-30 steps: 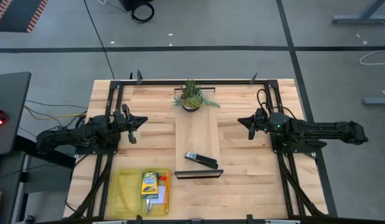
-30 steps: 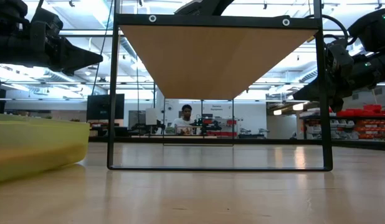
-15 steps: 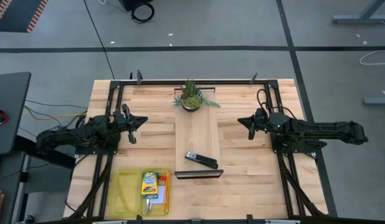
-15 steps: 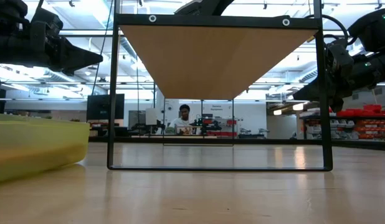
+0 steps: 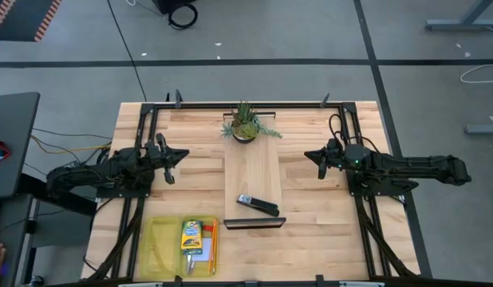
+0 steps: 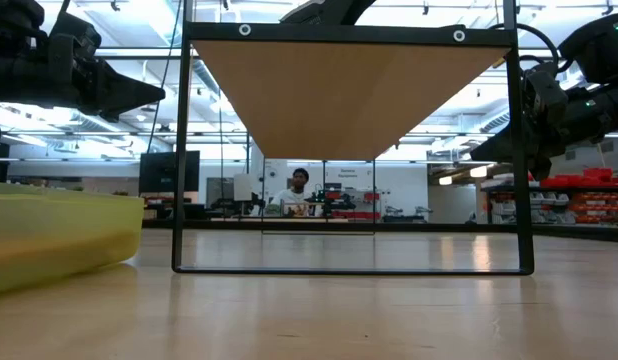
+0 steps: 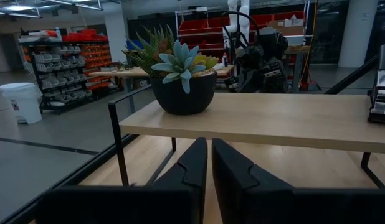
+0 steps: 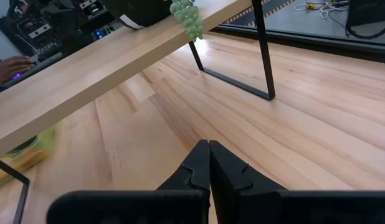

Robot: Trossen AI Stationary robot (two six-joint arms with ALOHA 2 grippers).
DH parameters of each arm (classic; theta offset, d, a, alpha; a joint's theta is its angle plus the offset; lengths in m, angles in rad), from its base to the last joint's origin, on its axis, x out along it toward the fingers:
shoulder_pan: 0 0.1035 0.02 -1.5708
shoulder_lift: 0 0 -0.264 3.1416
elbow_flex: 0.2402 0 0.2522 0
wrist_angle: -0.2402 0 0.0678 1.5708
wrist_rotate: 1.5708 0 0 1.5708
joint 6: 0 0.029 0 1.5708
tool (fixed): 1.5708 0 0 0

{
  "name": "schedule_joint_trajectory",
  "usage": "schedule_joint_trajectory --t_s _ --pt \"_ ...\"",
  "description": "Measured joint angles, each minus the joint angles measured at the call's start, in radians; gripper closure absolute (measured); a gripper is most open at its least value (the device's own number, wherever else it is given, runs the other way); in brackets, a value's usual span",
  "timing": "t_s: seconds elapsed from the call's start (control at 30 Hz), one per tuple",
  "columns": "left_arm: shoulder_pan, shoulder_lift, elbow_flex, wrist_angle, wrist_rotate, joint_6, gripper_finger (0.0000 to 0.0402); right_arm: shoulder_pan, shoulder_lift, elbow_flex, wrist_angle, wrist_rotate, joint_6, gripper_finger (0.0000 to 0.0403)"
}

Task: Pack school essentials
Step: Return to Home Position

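Observation:
A yellow tray (image 5: pixel 155 239) sits at the table's near left edge and shows as a yellow wall (image 6: pixel 49 235) in the low view. Lying flat in it are the yellow-and-green crayon box (image 5: pixel 191 235), orange pencils (image 5: pixel 212 239) and a pale note pad (image 5: pixel 201 257). I cannot make out the pen or the scissors. My left gripper (image 5: pixel 171 157) (image 7: pixel 209 149) hovers shut over the table's left side. My right gripper (image 5: pixel 317 158) (image 8: pixel 209 149) hovers shut over the right side. Both point toward the table's middle, well away from the tray.
A raised wooden shelf (image 5: pixel 253 171) on a black frame (image 6: pixel 354 268) stands in the table's middle. It carries a potted plant (image 5: pixel 245 126) (image 7: pixel 180 81) at its far end and a black stapler (image 5: pixel 257 205) at its near end. A person sits in the room beyond.

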Motion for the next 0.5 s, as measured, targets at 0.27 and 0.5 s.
schedule_joint_trajectory --t_s 0.27,0.5 --pt "0.000 0.000 0.000 0.000 0.000 0.000 0.0369 0.000 0.000 0.000 0.000 0.000 0.000 0.0393" --pt "0.000 0.000 0.000 0.000 0.000 0.000 0.0378 0.000 0.000 0.000 0.000 0.000 0.000 0.0393"
